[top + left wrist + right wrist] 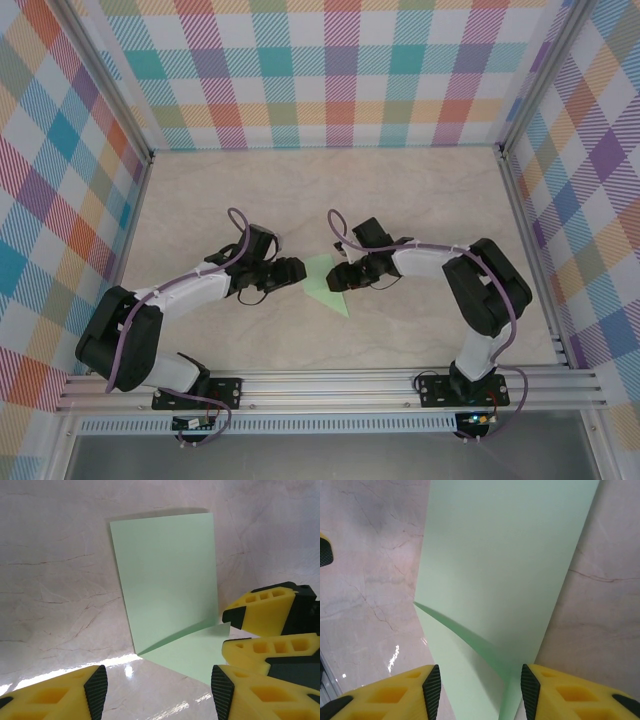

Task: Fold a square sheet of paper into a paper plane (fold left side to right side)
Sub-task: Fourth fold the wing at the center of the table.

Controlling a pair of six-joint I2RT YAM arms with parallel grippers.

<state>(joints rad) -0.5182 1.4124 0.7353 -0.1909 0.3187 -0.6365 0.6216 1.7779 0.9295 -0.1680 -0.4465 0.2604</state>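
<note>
Resting on the desk [400, 200] between both jaws, the square sheet of paper [165, 580], one half standing up, left jaws open and empty, right jaws partly open around its edge

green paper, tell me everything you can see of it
The square sheet of paper is thin, pale green, plain and unmarked. It is bent in two along a soft fold: one part lies flat on the marble-look table, the other is raised steeply above it. It sits toward the table's near side. One edge runs between the fingers of the right gripper, whose jaws stand apart; whether they touch it I cannot tell.
</note>
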